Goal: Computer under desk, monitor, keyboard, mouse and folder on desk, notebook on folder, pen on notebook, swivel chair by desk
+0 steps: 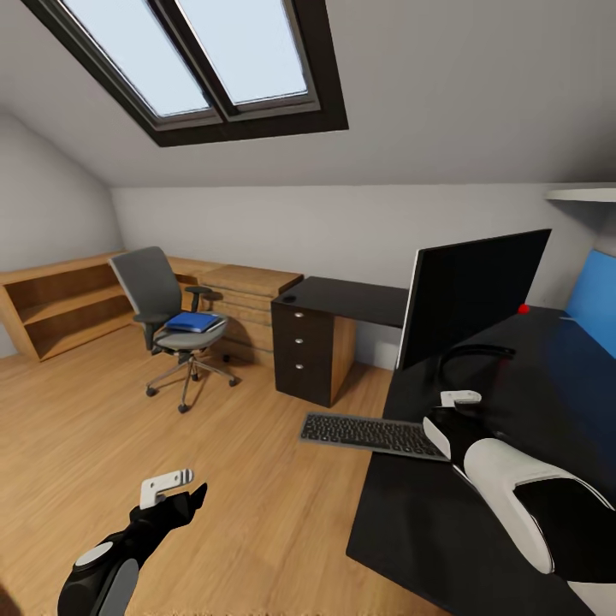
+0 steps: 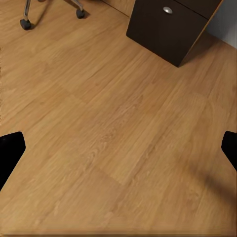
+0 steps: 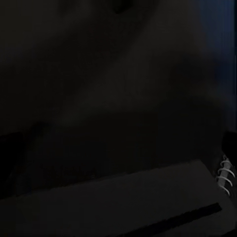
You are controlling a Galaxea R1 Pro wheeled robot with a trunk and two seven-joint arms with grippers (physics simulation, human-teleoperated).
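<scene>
The monitor (image 1: 479,295) stands on the black desk (image 1: 428,522). The keyboard (image 1: 372,433) lies at the desk's near edge and overhangs the floor. Across the room, the blue folder (image 1: 192,322) rests on the seat of the swivel chair (image 1: 150,282). My right gripper (image 1: 453,409) hovers open over the desk by the monitor's base. Its wrist view is dark and shows the spiral-bound notebook (image 3: 138,207) below the gripper (image 3: 118,153). My left gripper (image 1: 190,494) (image 2: 118,153) hangs open over bare floor. The computer, mouse and pen are out of view.
The desk's black drawer unit (image 1: 308,351) (image 2: 170,27) stands between chair and monitor. Low light-wood cabinets (image 1: 244,295) and shelves (image 1: 60,312) line the far wall. A blue panel (image 1: 596,308) and a small red object (image 1: 523,309) sit at the desk's far right.
</scene>
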